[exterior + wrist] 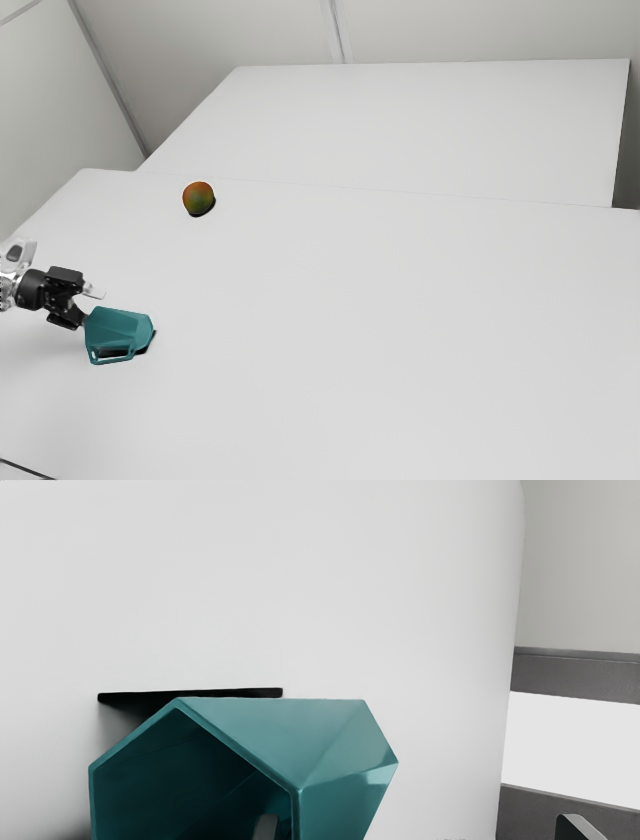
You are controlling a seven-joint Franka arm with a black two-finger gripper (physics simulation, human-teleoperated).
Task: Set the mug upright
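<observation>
**Lying on its side, mouth toward the tool**

See first the white surface (400,300), broad and level. At the exterior view's left, look for the tool (90,307), its fingers well apart and clamped on nothing: one finger (267,828) within the mouth, the other outside, with a wall between. Just right of it, on the near part, find the teal mug (119,326), base pointing right. Judge it stiff and fairly light, perhaps ceramic, so slick and liable to chip if dropped. Far beyond, note a red-green fruit (198,197), well apart from the work. On the near side, find the handle (112,360); better left alone, likely to swing the load. Best to pinch the wall at the thin rim (237,745), flat on a facet, firmly enough to resist pivoting as the base swings down.
</observation>
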